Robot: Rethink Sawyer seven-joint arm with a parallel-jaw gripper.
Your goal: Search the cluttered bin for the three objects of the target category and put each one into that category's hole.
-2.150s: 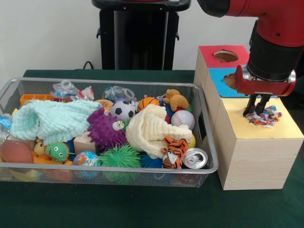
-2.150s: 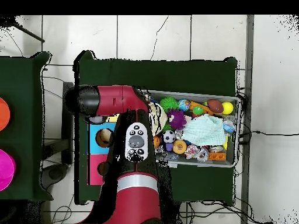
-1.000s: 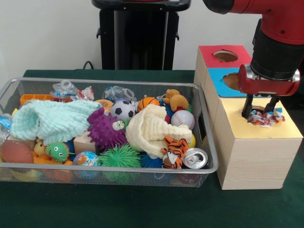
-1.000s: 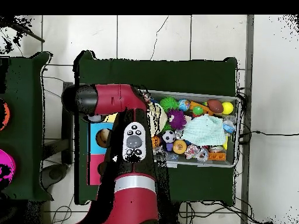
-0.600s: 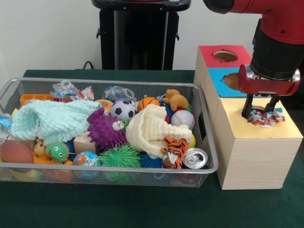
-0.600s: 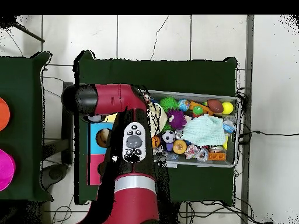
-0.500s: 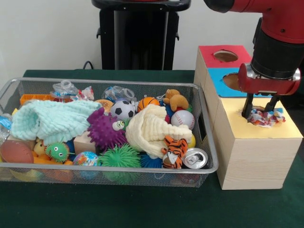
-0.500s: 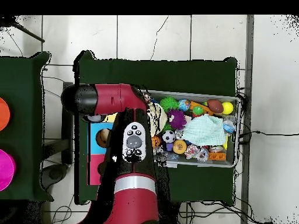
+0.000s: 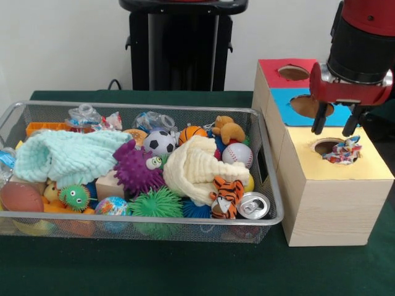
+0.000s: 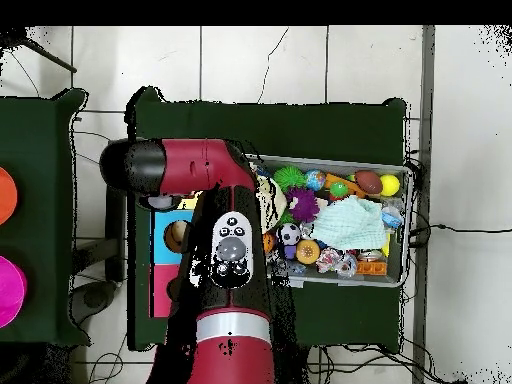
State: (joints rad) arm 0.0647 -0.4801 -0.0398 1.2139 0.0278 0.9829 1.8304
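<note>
Above the yellow hole (image 9: 325,147), the gripper (image 9: 334,120) hung with fingers spread and empty; the wrapper (image 9: 343,152) sat at the rim. Overhead, the arm (image 10: 228,262) hid all that.

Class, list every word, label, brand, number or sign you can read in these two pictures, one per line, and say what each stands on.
None can be read.
Crumpled wrapper at the yellow box's hole: colourful print, too blurred to read.
Drink can in the wire basket: only its silver top shows, no text visible.
Clear packets at the basket's back: any print is too small to read.
</note>
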